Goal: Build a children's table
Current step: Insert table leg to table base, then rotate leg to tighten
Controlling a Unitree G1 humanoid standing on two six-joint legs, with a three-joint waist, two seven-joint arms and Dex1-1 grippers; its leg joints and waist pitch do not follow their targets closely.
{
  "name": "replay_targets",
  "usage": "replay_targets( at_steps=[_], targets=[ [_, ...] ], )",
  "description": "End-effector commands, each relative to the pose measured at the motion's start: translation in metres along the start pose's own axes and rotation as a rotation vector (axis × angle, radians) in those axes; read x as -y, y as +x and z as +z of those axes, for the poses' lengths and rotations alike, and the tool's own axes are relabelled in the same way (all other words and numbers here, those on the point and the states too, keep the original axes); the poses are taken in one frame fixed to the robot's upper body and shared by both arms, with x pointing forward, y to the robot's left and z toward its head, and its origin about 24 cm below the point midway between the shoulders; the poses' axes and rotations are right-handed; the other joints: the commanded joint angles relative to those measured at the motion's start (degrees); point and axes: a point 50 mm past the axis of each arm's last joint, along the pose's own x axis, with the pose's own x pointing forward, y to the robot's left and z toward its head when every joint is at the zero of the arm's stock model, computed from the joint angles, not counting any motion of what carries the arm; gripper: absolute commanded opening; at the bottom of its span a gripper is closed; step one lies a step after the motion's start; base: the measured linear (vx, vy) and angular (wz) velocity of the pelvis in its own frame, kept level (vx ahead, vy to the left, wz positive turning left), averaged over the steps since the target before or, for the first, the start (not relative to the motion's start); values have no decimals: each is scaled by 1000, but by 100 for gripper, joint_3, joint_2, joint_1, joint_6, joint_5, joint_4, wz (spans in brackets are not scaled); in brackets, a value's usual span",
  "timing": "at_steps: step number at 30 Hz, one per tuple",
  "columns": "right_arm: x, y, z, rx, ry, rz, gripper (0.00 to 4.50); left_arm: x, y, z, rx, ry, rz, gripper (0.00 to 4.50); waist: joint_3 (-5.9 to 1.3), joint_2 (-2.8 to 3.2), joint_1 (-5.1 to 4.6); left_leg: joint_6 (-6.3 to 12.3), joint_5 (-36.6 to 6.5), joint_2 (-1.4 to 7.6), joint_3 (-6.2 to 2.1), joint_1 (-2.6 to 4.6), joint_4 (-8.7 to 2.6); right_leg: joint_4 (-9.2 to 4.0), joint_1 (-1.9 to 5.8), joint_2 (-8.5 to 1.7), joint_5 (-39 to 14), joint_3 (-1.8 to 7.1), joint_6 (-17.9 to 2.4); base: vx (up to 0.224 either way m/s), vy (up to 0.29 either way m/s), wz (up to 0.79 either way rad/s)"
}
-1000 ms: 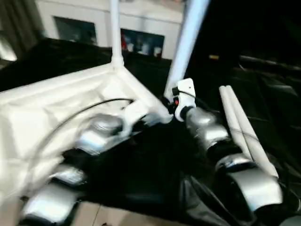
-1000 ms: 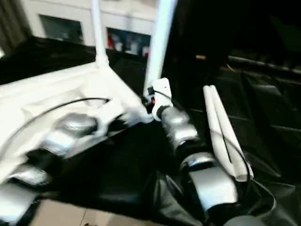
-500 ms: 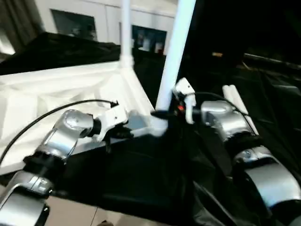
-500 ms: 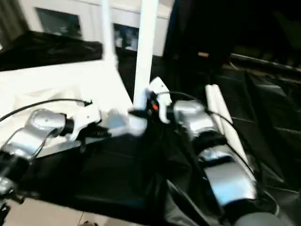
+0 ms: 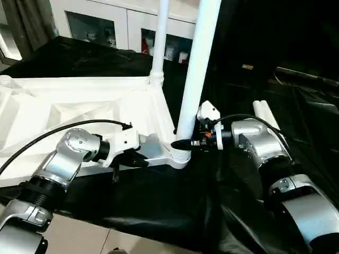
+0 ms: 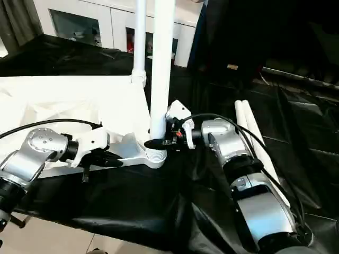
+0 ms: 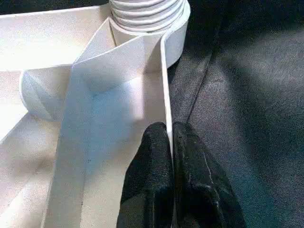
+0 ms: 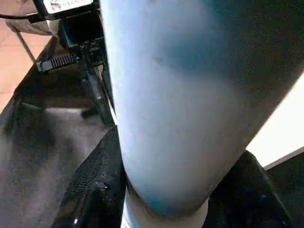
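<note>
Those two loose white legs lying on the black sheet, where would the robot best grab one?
Probably mid-length on the outer of the spare legs, coming straight down with fingers across the tube. They lie flat, side by side and touching, so only the top and outer flank are free; a round tapered tube pinched at the middle should tip least.

Tabletop (image 5: 79,106) upside down at left, on the cloth-draped counter (image 5: 159,201). Two legs upright: near-corner leg (image 5: 195,69), far-corner leg (image 5: 159,42) behind. Spare legs (image 6: 249,127) lying at right. Cabinet (image 5: 106,26) beyond.
</note>
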Motion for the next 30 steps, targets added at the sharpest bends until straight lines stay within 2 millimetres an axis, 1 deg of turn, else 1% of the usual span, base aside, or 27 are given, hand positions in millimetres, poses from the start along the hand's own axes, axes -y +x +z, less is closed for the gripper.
replay_targets(
  at_steps=[1,2,5,6,7,8,9,11,13,14,16,17,19,20,22,23,24,25,26,27,28,29,30],
  targets=[
    [-18,-13,-76,-264,193,-59,188,0,-7,24,69,139,-63,0,-260,209,0,-23,-687,197,-13,124,-310,-266,188,-467,1035,232,-1340,0,0,0],
    [-18,-12,-76,-262,194,-62,188,0,-7,24,68,139,-62,0,-263,195,-3,-37,-695,199,-14,127,-311,-265,191,-461,1044,231,-1332,0,0,0],
    [-18,-12,-77,-227,188,-100,188,-2,-7,23,60,141,-42,0,-265,196,2,-48,-751,198,-15,128,-310,-268,192,-469,1022,235,-1330,0,0,0],
    [-18,-12,-77,-212,184,-118,188,-3,-7,23,60,141,-36,0,-263,203,4,-66,-814,193,-19,130,-316,-273,191,-467,942,235,-1324,0,0,0],
    [-17,-11,-77,-194,186,-143,188,-3,-7,23,63,141,-29,0,-253,195,-2,-94,-919,196,-20,131,-329,-288,189,-473,768,237,-1315,0,0,0],
    [-16,-11,-77,-186,186,-153,188,-3,-7,23,64,141,-27,0,-253,195,-2,-94,-919,196,-20,131,-329,-288,189,-473,768,237,-1315,0,0,0],
    [-16,-10,-77,-170,184,-170,188,-3,-7,23,65,141,-24,0,-244,221,-1,-141,-1100,203,-30,143,-345,-309,173,-490,465,249,-1297,0,0,0],
    [-19,-7,-79,-144,198,-175,188,-3,-7,23,64,139,-27,0,-231,229,-8,-178,-1281,205,-35,145,-362,-338,163,-496,188,264,-1280,0,0,0],
    [-22,-6,-82,-144,208,-169,188,-2,-7,22,62,136,-36,0,-230,220,-13,-200,-1389,208,-44,149,-373,-350,162,-494,-16,272,-1261,0,0,0],
    [-23,-6,-84,-151,206,-166,188,-2,-7,22,61,135,-40,0,-240,237,-10,-204,-1377,205,-46,151,-369,-344,164,-491,12,272,-1267,0,0,0],
    [-24,-6,-84,-156,203,-165,188,-2,-7,22,61,135,-42,0,-254,229,-10,-180,-1234,204,-37,153,-350,-317,164,-476,321,267,-1309,0,0,0],
    [-24,-7,-85,-162,203,-166,188,-2,-7,21,62,135,-46,0,-260,243,-9,-168,-1170,198,-35,153,-342,-306,167,-468,475,263,-1327,0,0,0],
    [-23,-8,-87,-169,208,-182,188,-1,-7,21,63,132,-50,0,-258,244,-7,-159,-1147,194,-34,147,-340,-298,171,-459,563,257,-1338,0,0,0],
    [-23,-8,-87,-169,208,-182,188,-1,-7,21,63,132,-50,0,-258,244,-7,-159,-1147,194,-34,147,-340,-298,171,-459,563,257,-1338,0,0,0],
    [-21,-9,-91,-191,218,-235,188,-2,-5,21,68,122,-47,0,-247,230,-12,-168,-1236,196,-34,151,-346,-310,165,-464,417,259,-1330,0,0,0],
    [-21,-9,-93,-195,223,-251,188,-2,-5,21,70,119,-45,0,-239,236,-18,-181,-1274,192,-35,150,-352,-318,158,-467,326,265,-1323,0,0,0],
    [-17,-10,-97,-197,246,-365,188,-5,-3,20,73,91,-8,0,-229,237,-26,-203,-1391,196,-42,151,-366,-335,154,-475,136,267,-1306,0,0,0],
    [-15,-10,-98,-198,256,-407,188,-7,-2,20,74,80,6,0,-195,241,-54,-278,-1531,192,-45,165,-396,-357,113,-478,-142,281,-1288,0,0,0],
    [-11,-11,-102,-197,282,-528,188,-11,1,18,75,46,54,0,-199,240,-57,-314,-1638,188,-61,169,-403,-370,124,-488,-334,280,-1265,0,0,0],
    [-9,-12,-103,-196,290,-571,188,-12,2,17,74,33,73,0,-181,237,-91,-410,-1802,182,-70,172,-424,-394,106,-498,-729,293,-1207,0,0,0],
    [-7,-13,-105,-196,309,-651,188,-15,4,16,74,8,114,0,-187,236,-86,-423,-1893,185,-80,188,-427,-419,106,-515,-926,294,-1173,0,0,0],
    [-6,-14,-108,-196,331,-714,188,-18,7,15,75,-11,152,0,-164,231,-107,-437,-2027,188,-82,192,-430,-458,68,-519,-1232,309,-1080,0,0,0],
    [-6,-14,-111,-190,361,-786,188,-22,10,14,75,-39,194,0,-164,231,-107,-437,-2027,188,-82,192,-430,-458,68,-519,-1232,309,-1080,0,0,0]
  ],
)
